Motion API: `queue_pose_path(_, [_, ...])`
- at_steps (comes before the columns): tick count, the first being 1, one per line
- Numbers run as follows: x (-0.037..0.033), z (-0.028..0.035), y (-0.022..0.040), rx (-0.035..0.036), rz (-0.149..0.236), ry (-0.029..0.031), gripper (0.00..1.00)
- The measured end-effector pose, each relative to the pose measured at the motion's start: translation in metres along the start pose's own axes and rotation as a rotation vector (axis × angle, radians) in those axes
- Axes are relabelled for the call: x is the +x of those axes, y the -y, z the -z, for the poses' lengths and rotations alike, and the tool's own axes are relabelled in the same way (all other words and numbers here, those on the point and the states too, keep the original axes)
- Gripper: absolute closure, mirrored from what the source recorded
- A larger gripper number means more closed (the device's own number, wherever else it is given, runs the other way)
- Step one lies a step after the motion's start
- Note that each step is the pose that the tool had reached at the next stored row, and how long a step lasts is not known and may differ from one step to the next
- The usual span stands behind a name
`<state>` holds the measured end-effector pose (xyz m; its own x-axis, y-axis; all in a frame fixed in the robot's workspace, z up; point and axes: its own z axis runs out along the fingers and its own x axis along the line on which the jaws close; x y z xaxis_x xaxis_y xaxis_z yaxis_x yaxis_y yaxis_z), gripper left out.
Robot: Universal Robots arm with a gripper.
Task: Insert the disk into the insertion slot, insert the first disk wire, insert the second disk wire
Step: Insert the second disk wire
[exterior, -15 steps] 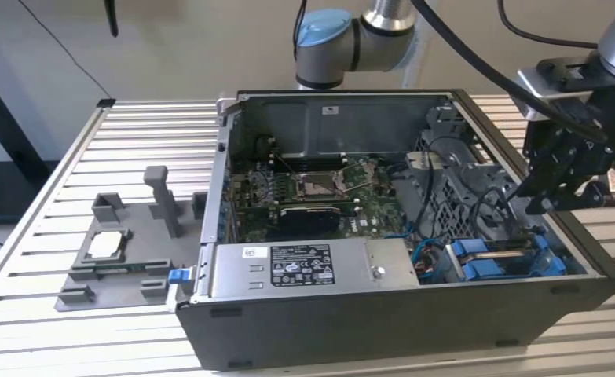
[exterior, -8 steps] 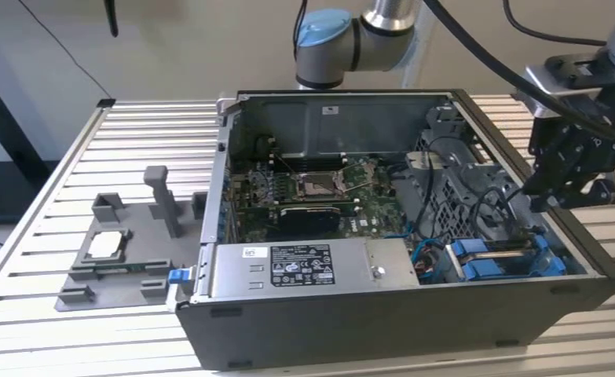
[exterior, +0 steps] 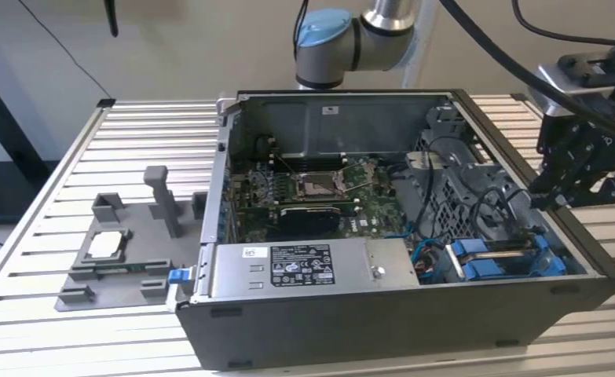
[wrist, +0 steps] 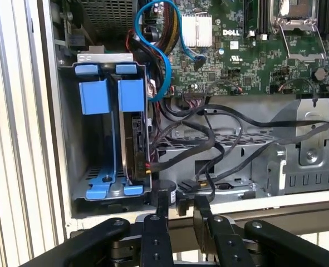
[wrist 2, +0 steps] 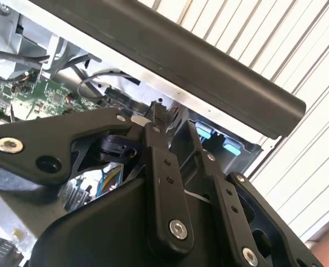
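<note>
My tool [wrist: 181, 207], narrowly open, hung near the disk [wrist: 136, 142] seated upright in the insertion slot [wrist: 78, 144]

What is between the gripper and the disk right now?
In the first wrist view, black cables and a black connector lie between the gripper and the disk standing in the insertion slot.

Exterior view – high, oblique, whole case [exterior: 391, 330]. Both wrist views – close behind claw [wrist: 181, 201] [wrist 2: 172, 123], sharing insertion slot [wrist: 70, 130].
</note>
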<state>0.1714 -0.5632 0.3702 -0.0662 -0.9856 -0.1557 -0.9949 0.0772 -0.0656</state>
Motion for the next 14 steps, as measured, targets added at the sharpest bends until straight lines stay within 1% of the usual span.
queue_pose_path(2, [-0.0001,-0.0001,0.0001,0.0012,-0.010,-0.0006,0.67])
queue_pose_path(3, [-0.0002,-0.0002,0.0001,-0.0006,-0.015,-0.0010,0.67])
queue_pose_path(4, [-0.0002,-0.0002,0.0002,-0.0065,-0.019,-0.0019,0.67])
queue_pose_path(6, [-0.0002,-0.0004,0.0001,-0.0245,-0.026,-0.0039,0.67])
queue_pose_path(7, [-0.0003,-0.0006,0.0003,-0.0305,-0.029,-0.0045,0.67])
queue_pose_path(9, [-0.0004,-0.0007,0.0009,-0.0311,-0.031,-0.0042,0.67])
queue_pose_path(11, [-0.0005,-0.0010,0.0033,-0.0316,-0.032,-0.0037,0.67])
queue_pose_path(12, [-0.0007,-0.0012,0.0051,-0.0330,-0.032,-0.0038,0.67])
queue_pose_path(14, [-0.0009,-0.0017,0.0076,-0.0387,-0.033,-0.0042,0.67])
